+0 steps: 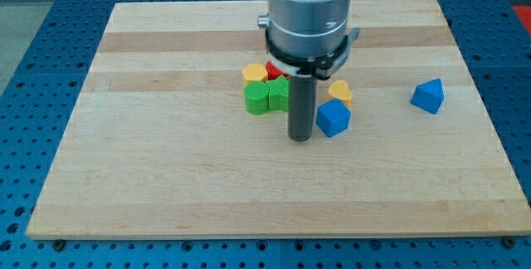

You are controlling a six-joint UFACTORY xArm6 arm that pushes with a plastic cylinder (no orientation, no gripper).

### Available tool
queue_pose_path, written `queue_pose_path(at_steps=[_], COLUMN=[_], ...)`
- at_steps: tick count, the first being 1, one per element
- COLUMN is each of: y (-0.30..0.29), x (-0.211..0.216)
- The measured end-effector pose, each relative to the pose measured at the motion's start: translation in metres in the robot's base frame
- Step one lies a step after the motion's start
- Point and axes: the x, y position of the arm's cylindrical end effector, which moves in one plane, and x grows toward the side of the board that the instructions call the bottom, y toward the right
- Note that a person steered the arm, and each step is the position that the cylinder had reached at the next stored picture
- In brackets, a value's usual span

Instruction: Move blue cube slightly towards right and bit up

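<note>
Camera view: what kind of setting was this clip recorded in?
Most likely a robotics lab bench. A wooden board lies on a blue perforated table, the arm's rod ends with my tip just left of the blue cube, and small coloured blocks are scattered about.

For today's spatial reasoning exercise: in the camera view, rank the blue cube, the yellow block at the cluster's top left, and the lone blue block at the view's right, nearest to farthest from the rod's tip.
Measured from my tip:
1. Blue cube, just to its right, slightly above.
2. Yellow block, up and left, in the cluster.
3. Lone blue block, far out toward the view's right.
</note>
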Motion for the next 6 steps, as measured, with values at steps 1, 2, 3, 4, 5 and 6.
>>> queue_pose_path(at_steps=[1,2,3,4,5,6], y=[0.033,0.057,0.075,0.092,0.102,0.081], x=[-0.003,-0.008,-0.010,-0.010,-0.016,-0.021])
